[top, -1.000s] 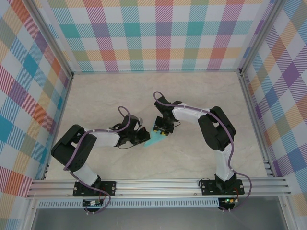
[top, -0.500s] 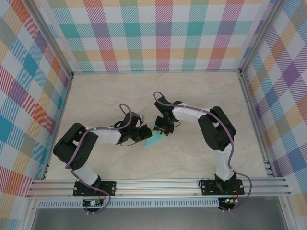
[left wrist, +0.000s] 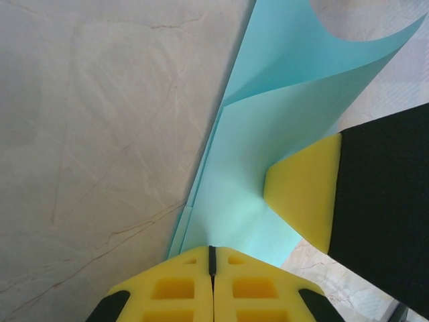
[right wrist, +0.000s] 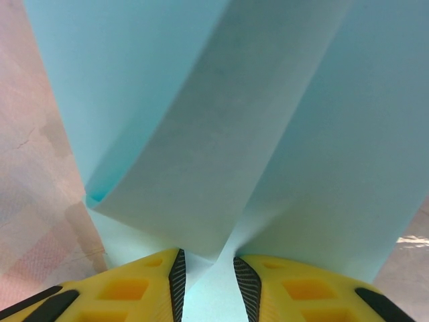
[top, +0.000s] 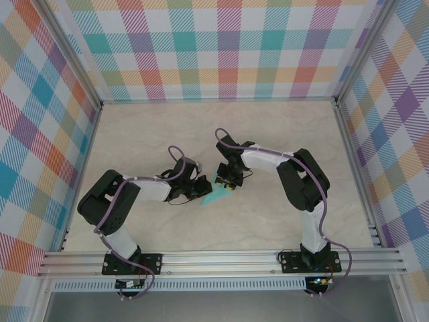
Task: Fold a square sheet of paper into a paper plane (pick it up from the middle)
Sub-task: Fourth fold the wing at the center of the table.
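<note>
My left gripper (top: 200,190) lay low over the pale marbled table (top: 281,134). Its yellow fingers (left wrist: 181,288) were pressed together at the near edge of the thin turquoise square sheet of paper (top: 216,195), which lay partly folded mid-table. I could not tell whether they pinched it. Just beside it, my right gripper (top: 226,184) was partly open, low over the sheet.
</note>
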{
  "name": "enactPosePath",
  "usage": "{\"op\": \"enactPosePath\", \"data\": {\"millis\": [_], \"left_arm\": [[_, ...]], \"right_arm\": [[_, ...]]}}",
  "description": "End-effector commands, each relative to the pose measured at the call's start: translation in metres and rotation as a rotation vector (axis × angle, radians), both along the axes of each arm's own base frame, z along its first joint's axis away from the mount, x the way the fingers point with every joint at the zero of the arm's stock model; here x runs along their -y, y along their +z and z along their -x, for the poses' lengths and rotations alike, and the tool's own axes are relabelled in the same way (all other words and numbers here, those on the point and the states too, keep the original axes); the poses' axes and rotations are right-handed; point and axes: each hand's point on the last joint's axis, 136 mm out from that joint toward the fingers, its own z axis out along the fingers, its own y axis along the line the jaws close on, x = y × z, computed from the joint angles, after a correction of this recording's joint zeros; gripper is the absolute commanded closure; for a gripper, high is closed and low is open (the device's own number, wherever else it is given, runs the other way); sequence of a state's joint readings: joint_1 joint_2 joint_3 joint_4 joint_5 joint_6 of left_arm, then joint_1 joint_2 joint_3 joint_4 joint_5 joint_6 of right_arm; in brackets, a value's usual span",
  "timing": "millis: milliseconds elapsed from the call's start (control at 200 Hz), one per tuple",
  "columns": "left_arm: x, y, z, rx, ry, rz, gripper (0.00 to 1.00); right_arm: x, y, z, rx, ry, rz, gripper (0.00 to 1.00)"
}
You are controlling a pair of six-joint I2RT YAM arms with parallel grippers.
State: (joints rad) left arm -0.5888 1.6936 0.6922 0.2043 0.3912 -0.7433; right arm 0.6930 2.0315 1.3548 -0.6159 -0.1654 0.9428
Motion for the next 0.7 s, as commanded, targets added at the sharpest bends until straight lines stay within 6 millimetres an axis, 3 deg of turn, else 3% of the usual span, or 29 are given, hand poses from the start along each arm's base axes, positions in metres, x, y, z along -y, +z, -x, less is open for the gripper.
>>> {"op": "enactPosePath", "data": {"millis": [0,105,390,500,695], "left_arm": [[-0.004,-0.014,0.010,-0.047,-0.018,-0.051,0.96],[-0.007,-0.020,0.017,-0.072,-0.032,-0.071,0.98],[-0.013,-0.033,0.029,-0.112,-0.067,-0.106,0.98],[-0.013,-0.034,0.029,-0.116,-0.070,-0.106,0.98],[-0.014,-0.033,0.030,-0.117,-0.072,-0.114,0.99]], "right_arm": [[0.053,-0.060,0.040,-0.152,-0.012,0.232,0.67],[0.041,-0.037,0.024,-0.069,-0.013,0.149,0.65],[0.015,0.060,-0.012,0.252,0.039,-0.110,0.60],[0.006,0.075,-0.012,0.312,0.095,-0.179,0.64],[-0.017,0.068,-0.012,0.293,0.169,-0.260,0.78]]}}
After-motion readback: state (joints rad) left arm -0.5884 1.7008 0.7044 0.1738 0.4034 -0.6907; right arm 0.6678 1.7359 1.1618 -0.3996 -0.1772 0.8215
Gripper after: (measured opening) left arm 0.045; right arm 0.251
